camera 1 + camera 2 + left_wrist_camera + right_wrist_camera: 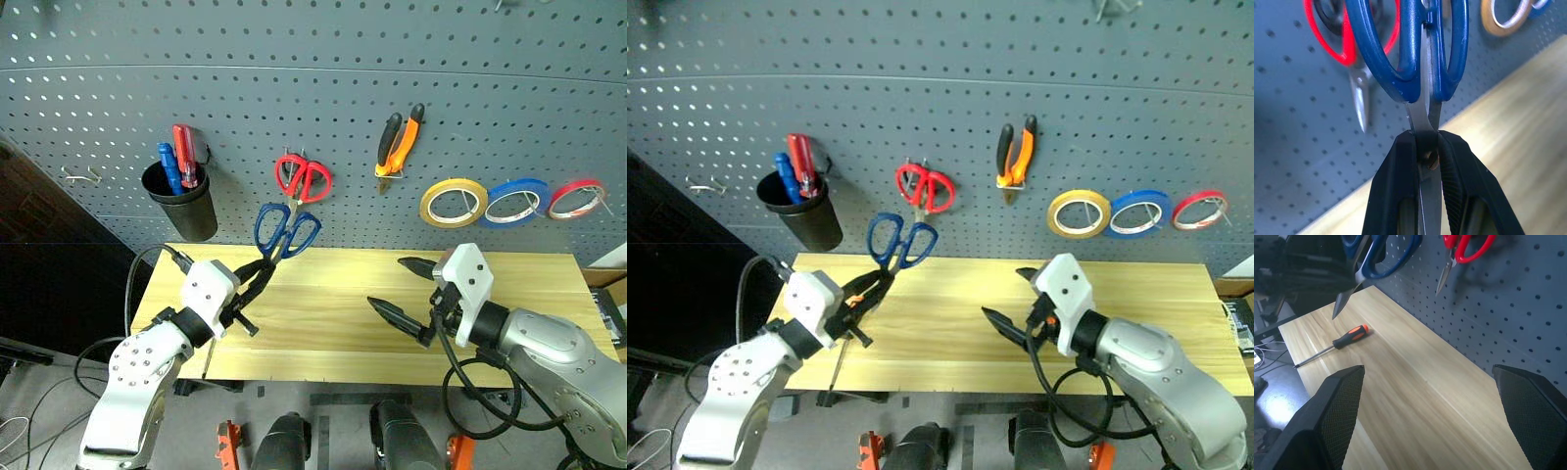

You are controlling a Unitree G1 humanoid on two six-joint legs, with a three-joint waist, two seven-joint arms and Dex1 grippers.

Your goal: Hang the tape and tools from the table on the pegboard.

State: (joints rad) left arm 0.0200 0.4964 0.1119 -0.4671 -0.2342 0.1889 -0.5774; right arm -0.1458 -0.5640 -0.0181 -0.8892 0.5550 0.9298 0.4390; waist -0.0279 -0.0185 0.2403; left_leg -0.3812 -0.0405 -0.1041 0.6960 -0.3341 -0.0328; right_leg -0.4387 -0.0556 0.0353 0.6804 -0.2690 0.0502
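The blue scissors (286, 231) are clamped at the blades by the left end effector (257, 277), handles up for hooking, while the right end effector (402, 291) is held released.

Left arm (147, 377) was silver-white, its rounded shell dotted with small dark screw holes, ending in a white wrist block. Right arm (549, 357) was smooth grey with a white angular wrist housing. Looping black cables (470, 392) ran alongside both. Two-finger grippers were black, tapered, with ribbed pads (1344, 411).
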